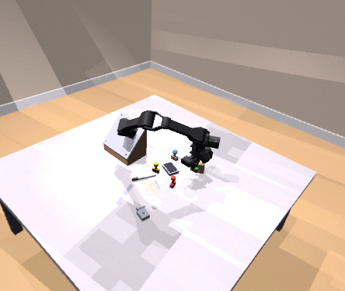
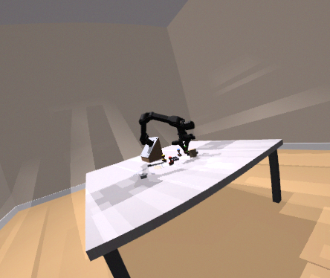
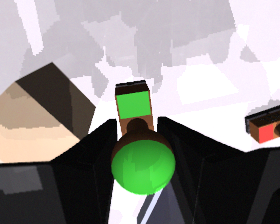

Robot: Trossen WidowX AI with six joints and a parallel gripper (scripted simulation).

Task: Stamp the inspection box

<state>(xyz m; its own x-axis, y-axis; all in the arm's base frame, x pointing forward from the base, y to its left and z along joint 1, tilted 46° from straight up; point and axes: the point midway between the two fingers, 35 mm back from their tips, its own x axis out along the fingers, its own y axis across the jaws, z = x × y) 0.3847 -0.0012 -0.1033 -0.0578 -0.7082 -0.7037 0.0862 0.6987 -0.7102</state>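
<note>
Green-knobbed stamp (image 3: 136, 135) was pinched by its stem in the pincer (image 3: 139, 150), lifted just above the desk (image 1: 228, 218). Ink pad (image 1: 170, 168) was seen just beside it, on the side toward the arm's base, between blue-knobbed stamp (image 1: 175, 154) and red-knobbed stamp (image 1: 172, 181).

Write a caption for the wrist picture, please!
Gripper shut on the green-knobbed stamp, with a red stamp off to the right.
</note>
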